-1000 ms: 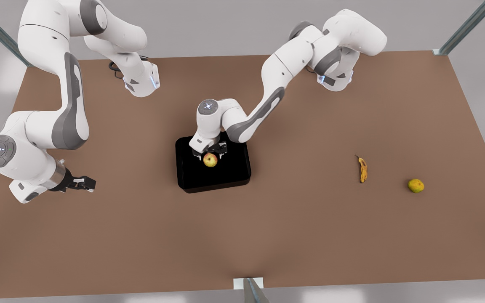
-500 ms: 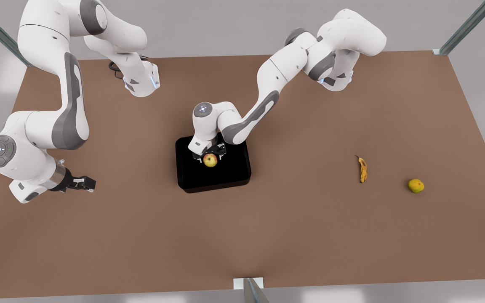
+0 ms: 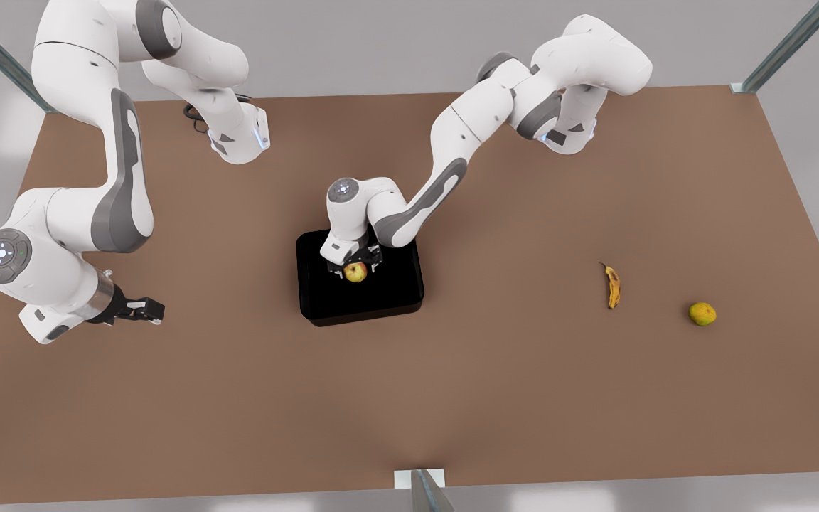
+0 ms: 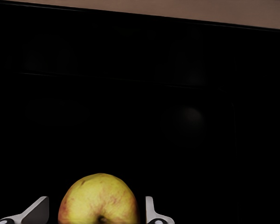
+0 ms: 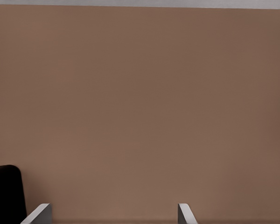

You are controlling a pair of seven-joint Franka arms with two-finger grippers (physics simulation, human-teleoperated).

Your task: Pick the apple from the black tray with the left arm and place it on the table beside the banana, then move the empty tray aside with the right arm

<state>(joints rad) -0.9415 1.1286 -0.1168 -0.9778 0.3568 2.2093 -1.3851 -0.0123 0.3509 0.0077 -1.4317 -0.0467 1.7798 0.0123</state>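
Table [image 3: 452, 398]: matte brown, metal struts [image 3: 793, 44] at corners, grey bkgd.

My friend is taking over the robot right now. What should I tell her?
Left gripper: open, fingers on either side of the apple in the black tray, not closed on it yet.
Right gripper: open, waiting over the table on the front view's left, away from the tray.
The banana lies on the front view's right, with a duller yellow-green fruit beyond it.
Done: nothing moved yet.
Left: grip the apple, lift it, set it beside the banana, then the right arm moves the tray aside.
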